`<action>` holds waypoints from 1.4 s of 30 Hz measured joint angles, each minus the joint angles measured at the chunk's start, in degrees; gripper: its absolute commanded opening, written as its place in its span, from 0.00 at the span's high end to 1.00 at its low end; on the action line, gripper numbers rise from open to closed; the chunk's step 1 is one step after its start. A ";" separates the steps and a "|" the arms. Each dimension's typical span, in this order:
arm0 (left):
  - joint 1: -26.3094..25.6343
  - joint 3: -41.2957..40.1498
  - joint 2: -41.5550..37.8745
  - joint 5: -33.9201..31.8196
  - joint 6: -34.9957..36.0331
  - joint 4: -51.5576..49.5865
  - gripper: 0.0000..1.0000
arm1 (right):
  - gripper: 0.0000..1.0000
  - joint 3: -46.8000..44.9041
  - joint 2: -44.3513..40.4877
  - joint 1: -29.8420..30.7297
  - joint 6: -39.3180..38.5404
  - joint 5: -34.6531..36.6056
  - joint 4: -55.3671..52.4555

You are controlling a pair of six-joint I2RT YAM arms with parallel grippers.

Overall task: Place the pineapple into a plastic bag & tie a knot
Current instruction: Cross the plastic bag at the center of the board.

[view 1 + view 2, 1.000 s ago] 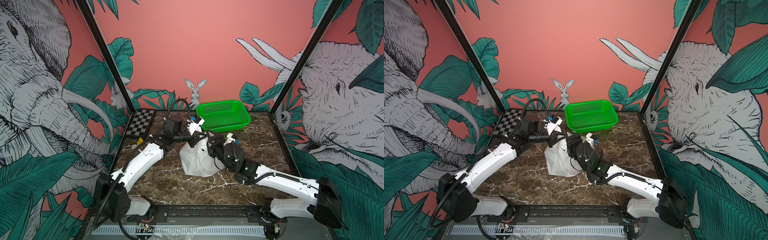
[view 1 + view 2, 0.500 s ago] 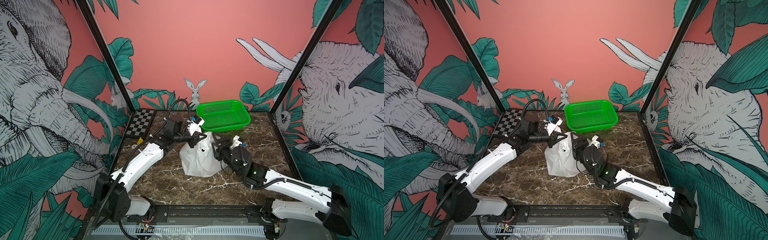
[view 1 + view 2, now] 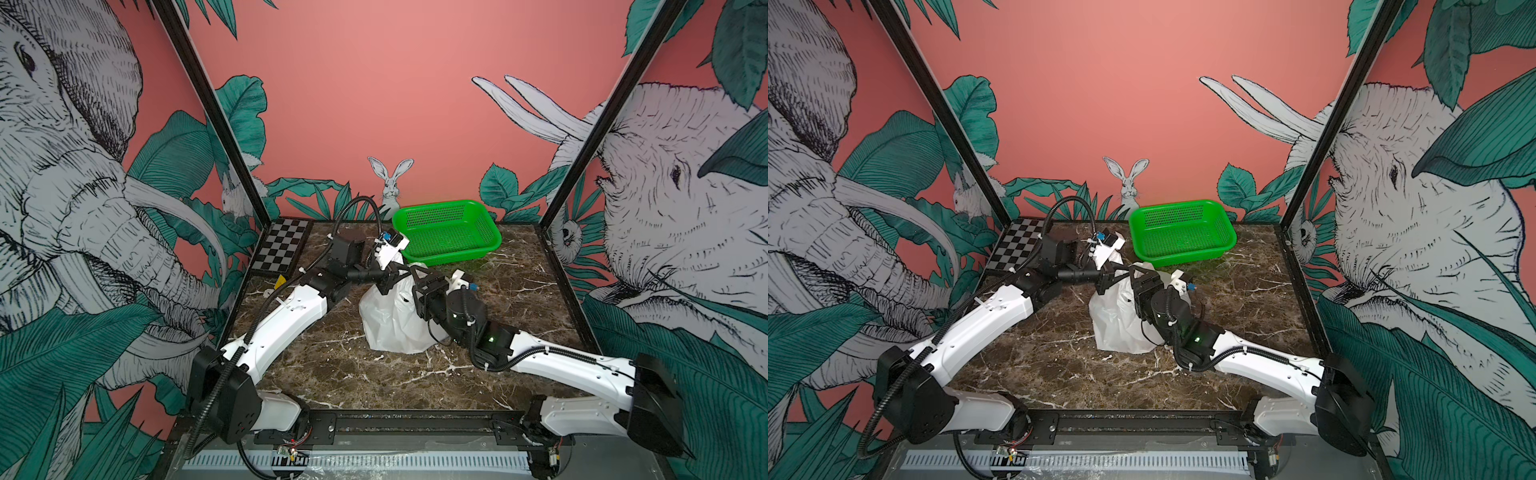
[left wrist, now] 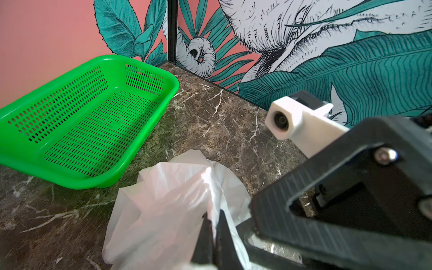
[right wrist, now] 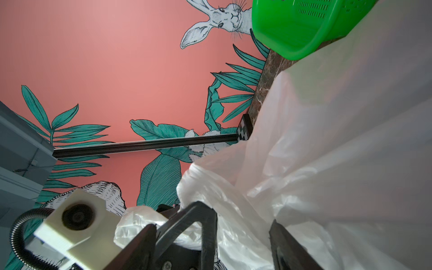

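On the bench (image 3: 332, 374), plastic bag (image 3: 390, 320) bulges, no knot seen yet — left fingers (image 4: 203, 238) pinch its top, right fingers (image 5: 284, 245) spread wide, empty.

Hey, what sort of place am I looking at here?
Probably a robot lab's test booth: a left arm and right arm mounted on one rail at a marble table, printed jungle walls boxing it in, and a checkerboard card in the corner.

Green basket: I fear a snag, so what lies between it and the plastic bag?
Nothing: in the left wrist view only bare marble tabletop separates the green basket from the plastic bag.
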 measured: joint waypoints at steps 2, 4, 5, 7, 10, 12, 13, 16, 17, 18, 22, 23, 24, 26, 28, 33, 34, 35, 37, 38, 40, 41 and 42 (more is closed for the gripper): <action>0.00 0.00 0.00 0.00 0.13 -0.11 1.00 | 0.24 0.00 0.98 0.00 0.17 0.00 1.07; 0.00 0.00 0.00 0.00 0.17 -0.17 1.00 | 0.24 0.00 1.73 0.00 0.37 0.02 1.95; 0.00 0.00 0.00 0.00 0.20 -0.24 1.00 | 0.24 0.00 2.08 0.00 0.42 0.13 2.54; 0.02 0.00 0.00 -0.02 0.20 -0.28 1.00 | 0.24 0.00 2.60 0.00 0.48 0.46 3.50; 0.00 0.00 0.00 0.13 0.39 -0.46 1.00 | 0.24 0.00 3.37 0.00 0.63 0.98 4.92; 0.00 0.00 0.00 0.39 0.48 -0.74 1.00 | 0.24 0.00 4.00 0.00 0.81 1.20 5.99; 0.00 0.00 0.00 0.57 0.55 -0.92 1.00 | 0.24 0.00 4.26 0.00 0.85 1.27 6.40; 0.00 0.00 0.00 1.22 0.76 -1.73 1.00 | 0.23 0.00 5.29 0.00 1.01 1.27 8.07; 0.00 0.00 0.00 1.40 0.85 -2.03 1.00 | 0.23 0.00 5.79 0.00 1.18 1.27 8.90; -0.04 0.00 0.00 1.51 0.98 -2.45 1.00 | 0.23 0.00 6.38 0.00 1.33 1.29 9.84; -0.22 0.00 0.00 1.73 1.44 -3.89 1.00 | 0.24 0.00 8.55 0.00 2.01 1.49 13.25; -0.28 0.00 0.00 1.75 1.57 -4.11 1.00 | 0.24 0.00 8.87 -0.02 2.14 1.51 13.84; -0.37 0.00 0.00 1.81 1.79 -4.33 1.00 | 0.26 0.00 9.09 -0.13 2.16 1.49 14.32; -0.76 0.00 0.00 2.01 2.14 -4.96 1.00 | 0.34 0.00 9.55 -0.48 2.21 1.46 15.28; -1.07 0.00 0.00 2.03 2.56 -5.62 1.00 | 0.41 0.00 10.12 -0.90 2.69 1.25 16.63; -0.74 0.04 -0.15 0.57 3.93 -6.19 1.00 | 0.73 -0.11 12.41 -2.71 4.48 -0.28 21.38; -0.50 0.07 -0.31 0.17 4.09 -5.75 1.00 | 0.79 -0.15 12.87 -3.26 5.09 -0.31 22.18; -0.26 0.11 -0.48 -0.37 4.35 -5.44 1.00 | 0.86 -0.28 13.33 -3.89 5.35 -0.02 22.84; 0.00 0.11 -0.94 -1.86 4.50 -5.84 1.00 | 0.94 -0.68 13.94 -4.98 5.31 0.24 23.47; 0.00 0.11 -0.98 -2.60 4.42 -6.45 0.95 | 0.98 -0.92 14.19 -5.25 4.94 0.24 23.71; -0.09 0.09 -1.01 -2.91 4.37 -6.86 0.78 | 1.00 -1.36 14.58 -5.46 4.74 -0.37 24.35; -0.17 -0.04 -1.22 -2.73 4.09 -6.95 0.70 | 1.00 -1.57 14.71 -5.79 4.55 -0.61 24.68; -0.44 -0.35 -1.62 -2.69 3.61 -6.86 0.63 | 1.00 -1.77 14.93 -6.27 4.48 -1.01 25.20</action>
